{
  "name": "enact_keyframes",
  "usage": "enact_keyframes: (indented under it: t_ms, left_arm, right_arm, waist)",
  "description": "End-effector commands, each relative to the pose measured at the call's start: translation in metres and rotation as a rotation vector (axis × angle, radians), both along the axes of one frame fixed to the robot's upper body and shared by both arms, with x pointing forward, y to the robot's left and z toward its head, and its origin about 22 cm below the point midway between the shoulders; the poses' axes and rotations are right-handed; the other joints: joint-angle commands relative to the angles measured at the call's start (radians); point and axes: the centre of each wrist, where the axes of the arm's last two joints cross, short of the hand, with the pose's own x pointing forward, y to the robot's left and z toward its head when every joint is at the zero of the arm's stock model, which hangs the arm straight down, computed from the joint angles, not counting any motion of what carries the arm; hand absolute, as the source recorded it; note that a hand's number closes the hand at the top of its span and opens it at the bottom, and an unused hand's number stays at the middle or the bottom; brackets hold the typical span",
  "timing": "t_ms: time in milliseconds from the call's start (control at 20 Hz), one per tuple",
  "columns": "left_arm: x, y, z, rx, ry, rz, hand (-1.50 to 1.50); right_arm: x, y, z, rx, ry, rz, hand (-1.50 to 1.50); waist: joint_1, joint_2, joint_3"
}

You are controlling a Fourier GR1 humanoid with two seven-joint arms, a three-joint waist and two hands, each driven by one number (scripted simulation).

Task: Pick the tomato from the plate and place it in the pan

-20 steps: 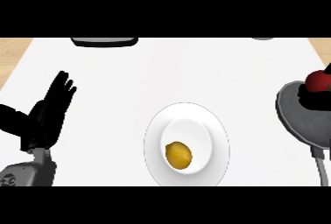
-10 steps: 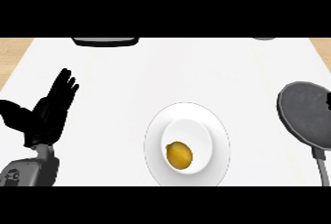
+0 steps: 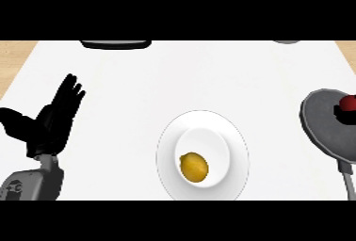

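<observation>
left robot hand (image 3: 47, 123) open, empty, resting at left | right robot hand partly seen at right edge | tomato (image 3: 348, 102) red, at pan (image 3: 332, 129) right edge | plate (image 3: 230, 141) holds yellow fruit (image 3: 194, 166) | tip: settle tomato inside pan rim

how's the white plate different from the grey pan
The plate is white and cut off at the bottom edge; the pan is dark grey and cut off at the right edge. The plate holds a yellow fruit; the pan has something red held over it. The pan has a handle; the plate has none. Both are round.
</observation>
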Motion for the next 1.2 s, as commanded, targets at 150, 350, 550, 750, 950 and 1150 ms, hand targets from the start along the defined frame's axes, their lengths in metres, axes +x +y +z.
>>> enact_keyframes:
  t_ms: [150, 350, 550, 750, 950, 1150]
  left_arm:
    - [-0.007, -0.013, -0.005, -0.013, 0.010, -0.016, 0.00]
    - [-0.005, -0.004, 0.016, 0.002, -0.012, 0.008, 0.00]
    - [0.013, -0.008, 0.009, -0.001, -0.009, 0.006, 0.00]
    - [0.000, -0.003, 0.007, 0.007, -0.005, 0.003, 0.00]
    - [0.002, 0.000, 0.009, -0.002, -0.002, 0.038, 0.00]
    - [-0.014, 0.009, 0.003, 0.020, 0.012, 0.052, 0.00]
  right_arm:
    - [-0.001, -0.024, -0.041, 0.242, 0.105, -0.151, -1.50]
    - [-0.007, -0.048, -0.047, 0.268, 0.115, -0.101, -1.50]
    - [-0.011, -0.045, -0.053, 0.328, -0.083, -0.032, -1.50]
    - [-0.019, -0.069, -0.034, 0.463, -0.265, -0.040, -1.50]
    - [-0.055, -0.097, -0.029, 0.612, -0.388, -0.044, -1.50]
    - [-0.110, -0.133, -0.028, 0.721, -0.461, 0.000, -1.50]
  waist:
    - [0.005, 0.001, 0.001]
    - [0.001, -0.001, 0.000]
    - [-0.009, 0.000, 0.001]
    - [-0.008, -0.003, 0.001]
    - [-0.037, -0.011, -0.001]
    - [-0.035, -0.013, -0.001]
